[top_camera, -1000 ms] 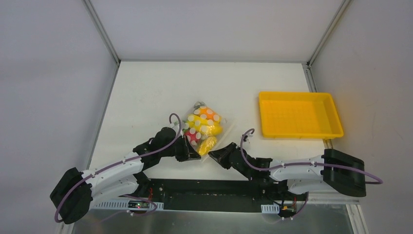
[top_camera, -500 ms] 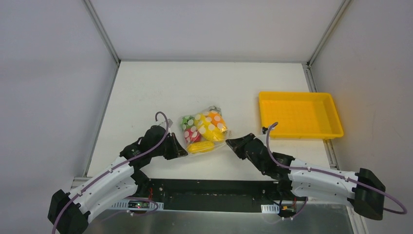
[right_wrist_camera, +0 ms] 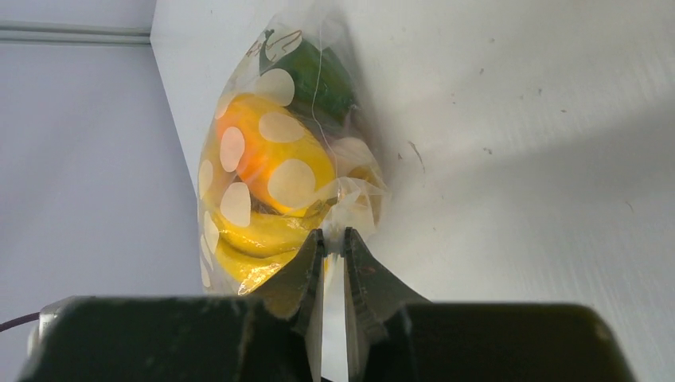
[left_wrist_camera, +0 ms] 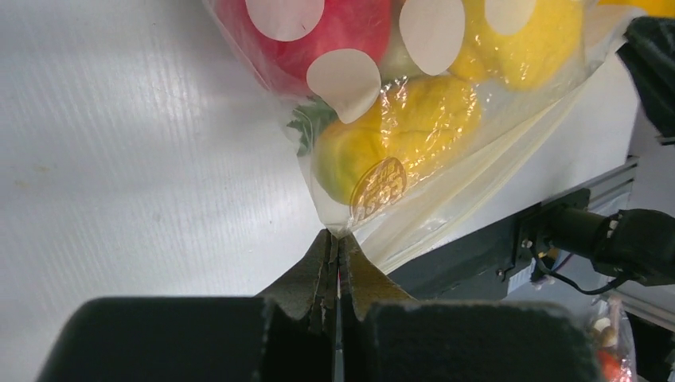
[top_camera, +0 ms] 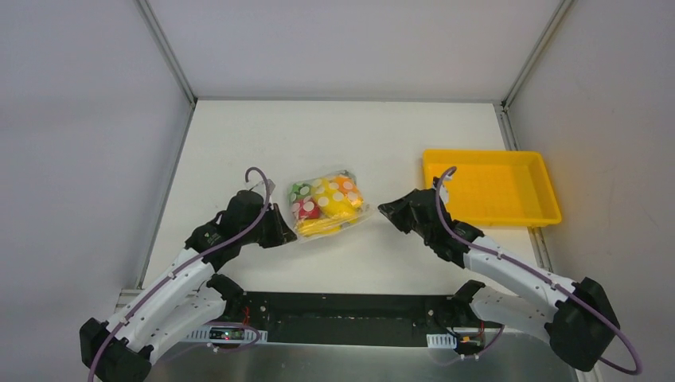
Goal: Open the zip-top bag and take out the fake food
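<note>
The zip-top bag (top_camera: 328, 203), clear with white dots, hangs stretched between my two grippers over the white table. Inside it is the fake food (top_camera: 341, 207): yellow, red, orange and green pieces. My left gripper (top_camera: 291, 232) is shut on the bag's near-left corner. In the left wrist view the left gripper (left_wrist_camera: 337, 235) pinches clear plastic just below a yellow piece (left_wrist_camera: 398, 135). My right gripper (top_camera: 381, 210) is at the bag's right edge. In the right wrist view the right gripper (right_wrist_camera: 334, 235) is closed to a thin gap on the bag's (right_wrist_camera: 271, 183) edge film.
A rigid yellow tray (top_camera: 492, 220) sits at the right of the table, just beyond my right arm. The grey enclosure walls stand at the left, right and back. The black base rail (top_camera: 342, 306) runs along the near edge.
Both grippers have moved away from the bases, with the bag still at about the same spot over the table. The right arm has stretched out toward the tray side.
</note>
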You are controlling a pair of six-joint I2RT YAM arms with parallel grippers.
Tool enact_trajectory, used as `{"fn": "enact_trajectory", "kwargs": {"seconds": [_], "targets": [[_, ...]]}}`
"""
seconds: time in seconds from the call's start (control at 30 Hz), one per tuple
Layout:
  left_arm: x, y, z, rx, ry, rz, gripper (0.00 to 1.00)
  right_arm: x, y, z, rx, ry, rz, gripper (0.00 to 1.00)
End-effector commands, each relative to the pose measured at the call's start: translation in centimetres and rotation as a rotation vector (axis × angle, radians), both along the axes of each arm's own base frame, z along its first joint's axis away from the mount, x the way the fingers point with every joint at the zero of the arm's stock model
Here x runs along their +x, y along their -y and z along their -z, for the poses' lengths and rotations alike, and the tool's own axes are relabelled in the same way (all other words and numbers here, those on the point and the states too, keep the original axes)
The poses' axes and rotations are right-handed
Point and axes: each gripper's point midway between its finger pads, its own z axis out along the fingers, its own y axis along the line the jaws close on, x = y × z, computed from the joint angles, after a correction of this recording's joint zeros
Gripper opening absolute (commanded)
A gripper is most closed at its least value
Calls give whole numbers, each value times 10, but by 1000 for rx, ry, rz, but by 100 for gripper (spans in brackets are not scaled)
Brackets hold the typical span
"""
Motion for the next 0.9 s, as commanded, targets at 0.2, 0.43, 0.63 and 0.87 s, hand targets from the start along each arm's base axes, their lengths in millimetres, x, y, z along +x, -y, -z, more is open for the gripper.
{"fn": "enact_trajectory", "kwargs": {"seconds": [0.2,0.43,0.63,0.87], "targets": [[-2,-31,-21,256,32,111,48,22,-7,-10,-128,18,-104,49],[1,-27,-53,425,133,239,70,3,23,-15,-209,25,-85,80],[5,3,-61,578,214,364,84,-18,61,-26,-302,44,-48,92],[15,60,-72,784,380,448,87,-39,92,-34,-298,72,11,95]]}}
